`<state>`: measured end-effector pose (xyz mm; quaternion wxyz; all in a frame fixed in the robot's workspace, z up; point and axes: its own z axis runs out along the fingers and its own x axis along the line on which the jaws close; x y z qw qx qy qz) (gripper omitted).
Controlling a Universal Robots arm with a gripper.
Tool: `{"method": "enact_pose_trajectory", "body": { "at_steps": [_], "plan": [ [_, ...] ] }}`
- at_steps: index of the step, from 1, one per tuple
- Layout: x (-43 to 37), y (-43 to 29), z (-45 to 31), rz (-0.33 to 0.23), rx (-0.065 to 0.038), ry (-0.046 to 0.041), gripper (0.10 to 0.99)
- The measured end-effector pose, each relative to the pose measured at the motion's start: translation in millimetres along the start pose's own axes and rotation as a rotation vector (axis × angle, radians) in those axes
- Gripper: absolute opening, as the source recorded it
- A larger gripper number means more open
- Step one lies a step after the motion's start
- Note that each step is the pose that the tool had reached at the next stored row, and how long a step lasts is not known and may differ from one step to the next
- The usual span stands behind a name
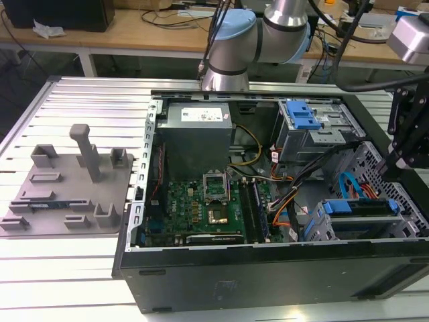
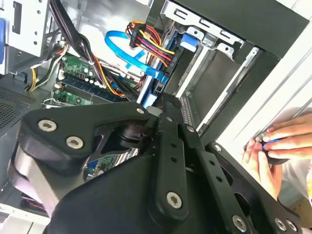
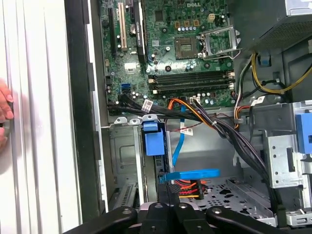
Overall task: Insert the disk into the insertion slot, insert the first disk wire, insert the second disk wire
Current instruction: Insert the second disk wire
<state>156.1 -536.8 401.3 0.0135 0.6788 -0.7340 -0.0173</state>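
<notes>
The disk [image 1: 354, 206] lies in its blue frame inside the insertion slot [image 1: 315, 227], a grey cage at the case's corner on the exterior view's right. The frame's blue end [image 3: 155, 141] shows in the cage [image 3: 122, 161] in the first wrist view. My gripper [image 1: 393, 165] hangs just above that corner. Its fingers [image 2: 168, 131] stand pressed together, and the tip [image 2: 165, 103] is above the plug end of the flat blue disk wire [image 2: 131, 48] [image 3: 191, 174]. A red, yellow and black wire bundle [image 2: 151, 41] [image 3: 187, 187] ends beside it at the disk's back.
A taller grey bay with a blue latch [image 1: 301, 117] stands behind the cage. Black cable bundles [image 3: 229, 136] cross above the motherboard [image 1: 208, 204]. A person's hand [image 2: 278, 146] [image 3: 4, 114] rests on the slatted table beside the case. A grey fixture plate [image 1: 67, 191] lies at the exterior view's left.
</notes>
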Motion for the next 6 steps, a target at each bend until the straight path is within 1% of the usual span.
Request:
{"method": "enact_pose_trajectory", "body": {
  "at_steps": [6],
  "plan": [
    [0.0,0.0,-0.3,0.000,0.000,0.0001,0.106]
  ]
}}
